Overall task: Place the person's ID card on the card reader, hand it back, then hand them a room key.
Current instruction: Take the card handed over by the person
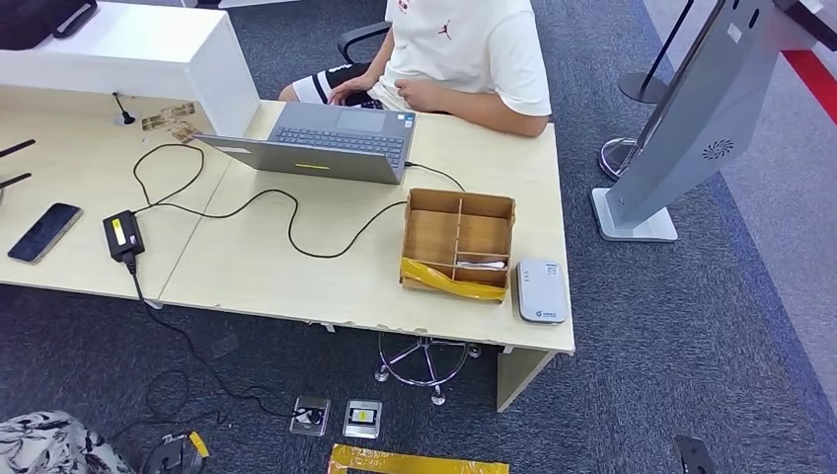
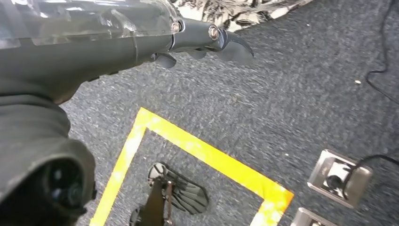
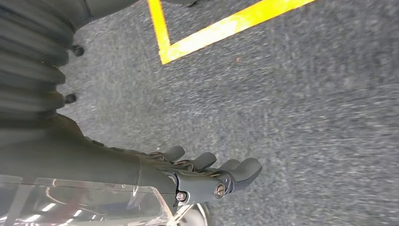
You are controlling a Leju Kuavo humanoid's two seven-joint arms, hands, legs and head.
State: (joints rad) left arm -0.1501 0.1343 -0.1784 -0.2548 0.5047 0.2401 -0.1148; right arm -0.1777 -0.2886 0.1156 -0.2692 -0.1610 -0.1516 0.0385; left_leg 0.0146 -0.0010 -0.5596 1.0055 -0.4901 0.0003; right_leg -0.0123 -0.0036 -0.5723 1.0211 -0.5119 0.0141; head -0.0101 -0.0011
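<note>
Both hands, left (image 2: 207, 40) & right (image 3: 211, 174), hang over carpet w/ fingers spread, holding nothing; box (image 1: 457, 242) contents unclear.

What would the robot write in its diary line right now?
stage: not started | left robot hand: empty, hanging | right robot hand: empty, hanging | card reader: bare | person: seated

Each robot hand, left (image 2: 207, 44) and right (image 3: 211, 174), was formed of dark grey fingers (image 3: 244, 170), joined by silver screws (image 3: 219, 189) to a clear plastic cover and grey ribbed sleeve (image 3: 33, 66).
</note>
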